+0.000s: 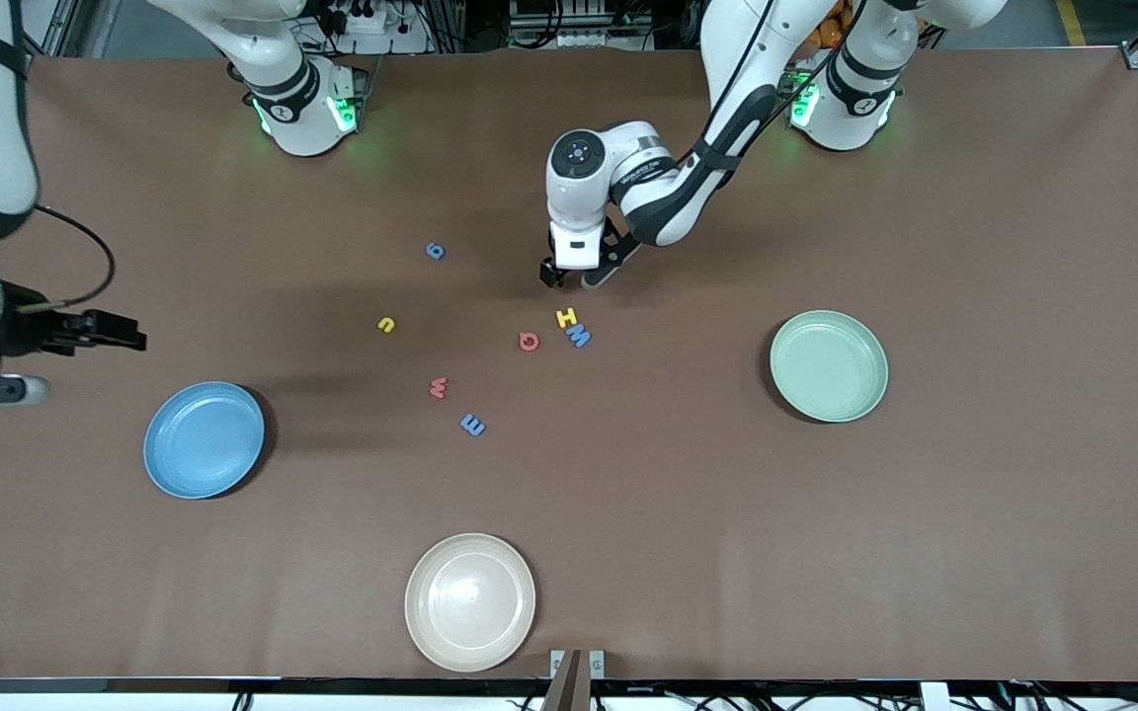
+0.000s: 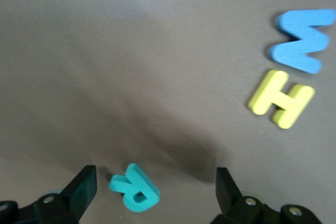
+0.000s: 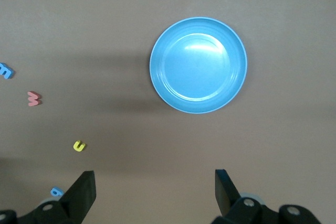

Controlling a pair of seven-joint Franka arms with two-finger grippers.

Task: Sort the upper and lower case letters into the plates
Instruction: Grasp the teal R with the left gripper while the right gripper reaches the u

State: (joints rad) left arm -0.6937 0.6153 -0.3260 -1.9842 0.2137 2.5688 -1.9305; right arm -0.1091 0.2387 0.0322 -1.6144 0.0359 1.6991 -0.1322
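Observation:
My left gripper (image 1: 569, 279) is open and low over the table's middle. In the left wrist view a teal letter R (image 2: 134, 188) lies on the table between its fingers (image 2: 84, 187), closer to one of them, and the gripper (image 2: 155, 188) is not touching it. A yellow H (image 1: 566, 318) and a blue M (image 1: 579, 337) lie just nearer the camera, with a salmon ring-shaped letter beside them. A blue g (image 1: 436, 251), a yellow u (image 1: 387, 324), a salmon w (image 1: 438, 387) and a blue E (image 1: 472, 426) lie toward the right arm's end. My right gripper (image 1: 134, 338) is open and empty, up in the air beside the sky blue plate (image 1: 203, 439). The mint green plate (image 1: 829, 365) sits toward the left arm's end.
A cream-white round plate (image 1: 470, 601) sits near the table's front edge. The right wrist view shows the sky blue plate (image 3: 198, 65) empty, with the yellow u (image 3: 79, 146) and the salmon w (image 3: 34, 98) off to one side. The mint green plate is empty too.

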